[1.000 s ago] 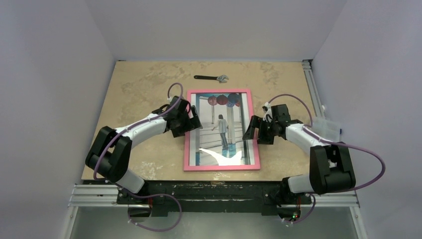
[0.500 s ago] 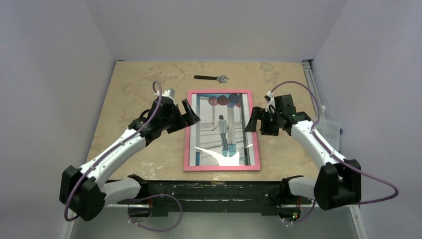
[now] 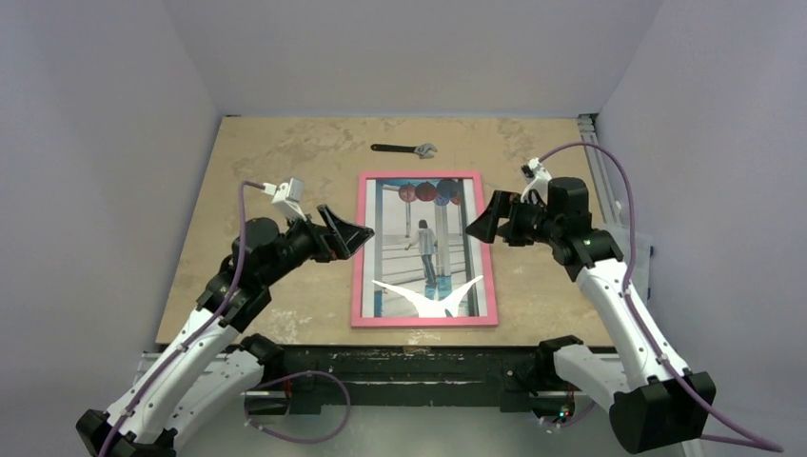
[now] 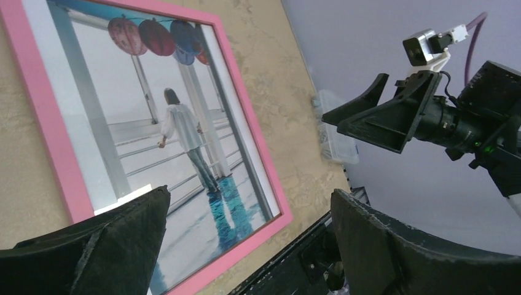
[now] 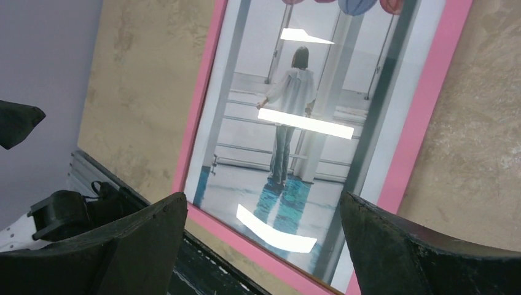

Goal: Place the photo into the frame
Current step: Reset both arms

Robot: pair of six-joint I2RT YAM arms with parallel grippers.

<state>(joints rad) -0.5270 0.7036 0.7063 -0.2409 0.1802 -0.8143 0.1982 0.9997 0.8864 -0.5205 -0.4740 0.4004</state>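
Observation:
The pink frame point(image 3: 360, 249) lies flat, front up, in the middle of the table. The photo point(image 3: 423, 238) sits inside it behind the pane, which carries bright glare. My left gripper point(image 3: 352, 231) hovers open and empty above the frame's left edge. My right gripper point(image 3: 481, 227) hovers open and empty above its right edge. The left wrist view looks down on the frame point(image 4: 52, 141) and photo point(image 4: 178, 123) past the wide-apart left gripper point(image 4: 249, 195). In the right wrist view the right gripper point(image 5: 263, 198) stands spread over the photo point(image 5: 295, 123) and frame point(image 5: 418, 123).
A black adjustable wrench point(image 3: 404, 149) lies beyond the frame's far edge. A clear plastic box point(image 4: 335, 126) sits off the table's right side. The black and metal base rail point(image 3: 409, 367) runs along the near edge. Grey walls close in the table.
Both arms have risen above the frame's sides. The right jaws have spread a little wider. Frame and photo have not moved.

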